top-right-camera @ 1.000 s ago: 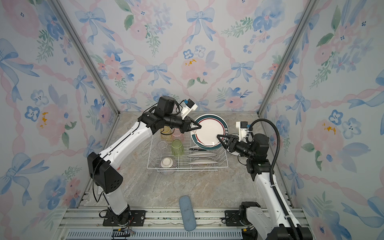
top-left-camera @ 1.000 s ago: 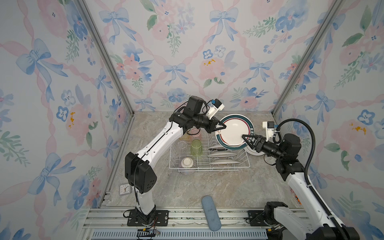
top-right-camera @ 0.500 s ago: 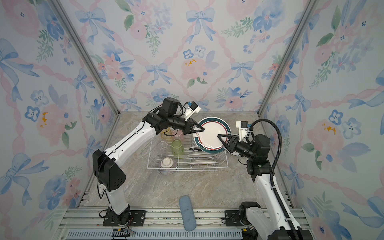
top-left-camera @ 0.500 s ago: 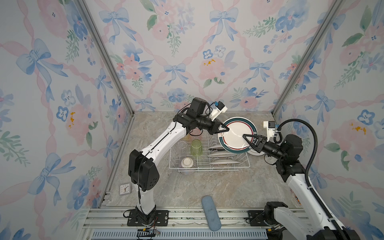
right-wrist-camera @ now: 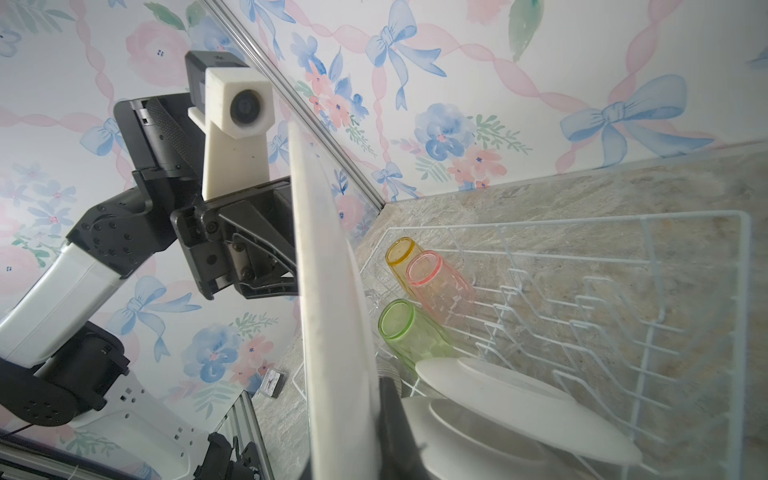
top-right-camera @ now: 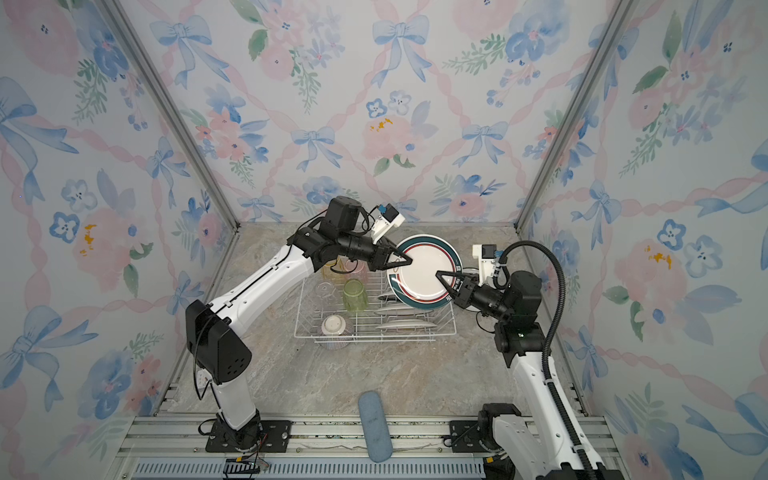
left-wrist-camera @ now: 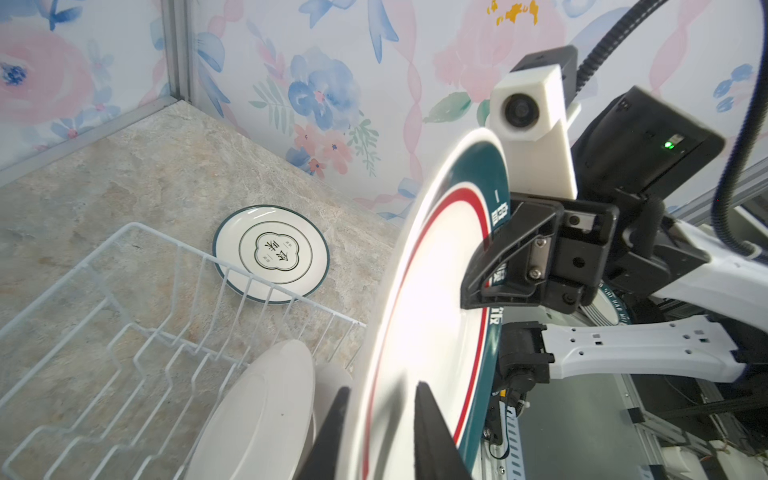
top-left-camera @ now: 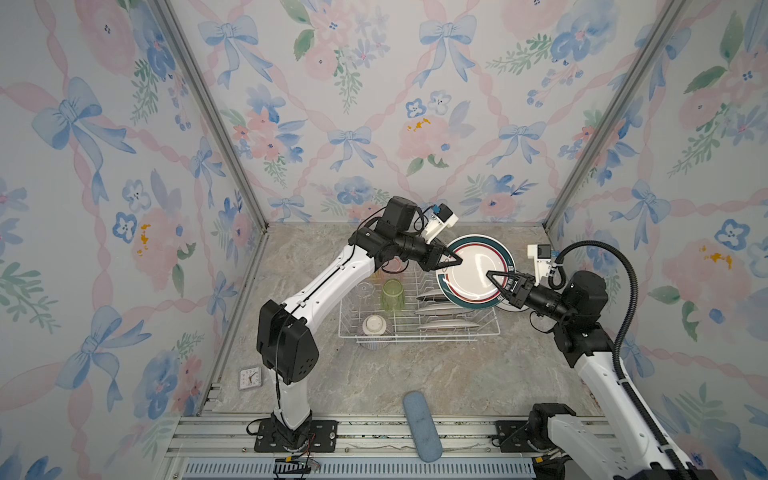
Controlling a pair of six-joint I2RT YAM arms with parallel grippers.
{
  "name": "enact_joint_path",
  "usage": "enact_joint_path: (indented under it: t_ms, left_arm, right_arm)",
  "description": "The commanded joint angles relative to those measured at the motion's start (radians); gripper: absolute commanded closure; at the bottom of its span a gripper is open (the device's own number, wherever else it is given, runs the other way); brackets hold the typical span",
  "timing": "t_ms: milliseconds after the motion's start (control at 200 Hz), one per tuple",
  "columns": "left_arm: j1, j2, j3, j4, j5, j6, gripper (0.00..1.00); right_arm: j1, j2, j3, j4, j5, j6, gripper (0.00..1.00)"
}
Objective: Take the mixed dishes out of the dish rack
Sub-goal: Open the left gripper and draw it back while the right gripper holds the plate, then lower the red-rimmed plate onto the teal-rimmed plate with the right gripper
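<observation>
Floral wallpaper closed in a marble table [top-left-camera: 374,374] on three sides, and the rack [top-left-camera: 419,337] sat mid-table. Over its right end a plate [top-left-camera: 473,266] hung on edge between the two arms, its face turned up toward both top views. The left gripper [top-left-camera: 459,262] met it from the left. Its fingers [left-wrist-camera: 428,424] straddled the rim, one on the face and one behind, but I could not tell whether they pressed the plate or stood just off it. The right gripper [top-left-camera: 491,276] came from the opposite side with its jaws pinching the rim; one finger [left-wrist-camera: 511,249] lay on the teal band and the other was behind. In the rack's right half three racked plates [top-left-camera: 444,310] stood on edge among the prongs. The green tumbler [top-left-camera: 392,294] was left of them, with the clear tumbler [top-left-camera: 365,289] just beside it. The yellow tumbler [right-wrist-camera: 401,257] and pink tumbler [right-wrist-camera: 428,278] sat together toward the far left corner, largely under the left arm in both top views. The bowl [top-left-camera: 375,328] rested foot-up in the near left corner. A flat plate [left-wrist-camera: 270,253] lay on the table just past the rack's right end. The clock [top-left-camera: 249,377] lay by the left wall, and the pad [top-left-camera: 422,428] lay at the near edge, partly over the rail.
</observation>
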Motion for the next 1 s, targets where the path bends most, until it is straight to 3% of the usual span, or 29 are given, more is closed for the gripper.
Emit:
enact_joint_path:
  t_ms: [0, 90, 270, 425, 530, 725, 995]
  left_arm:
    - [-0.005, -0.083, -0.036, 0.013, -0.097, 0.039, 0.77]
    - [-0.006, -0.136, -0.086, 0.013, -0.217, 0.050, 0.78]
    - [-0.014, -0.273, -0.241, 0.015, -0.565, 0.044, 0.79]
    - [-0.032, -0.401, -0.433, 0.072, -0.772, 0.002, 0.79]
    - [-0.056, -0.468, -0.554, 0.126, -0.820, -0.022, 0.79]
    - [-0.097, -0.550, -0.709, 0.254, -0.849, -0.031, 0.80]
    - [-0.135, -0.541, -0.750, 0.327, -0.875, -0.008, 0.79]
  right_arm:
    - [-0.009, -0.010, 0.040, -0.065, 0.049, -0.024, 1.00]
    - [-0.049, -0.002, 0.048, -0.100, 0.068, -0.020, 1.00]
    - [-0.190, 0.031, 0.078, -0.189, 0.118, -0.007, 1.00]
    - [-0.330, 0.088, 0.091, -0.262, 0.197, 0.013, 1.00]
    - [-0.385, 0.139, 0.091, -0.297, 0.291, -0.009, 1.00]
    - [-0.452, 0.244, 0.056, -0.221, 0.359, 0.011, 1.00]
    - [-0.455, 0.413, 0.031, -0.076, 0.366, 0.074, 1.00]
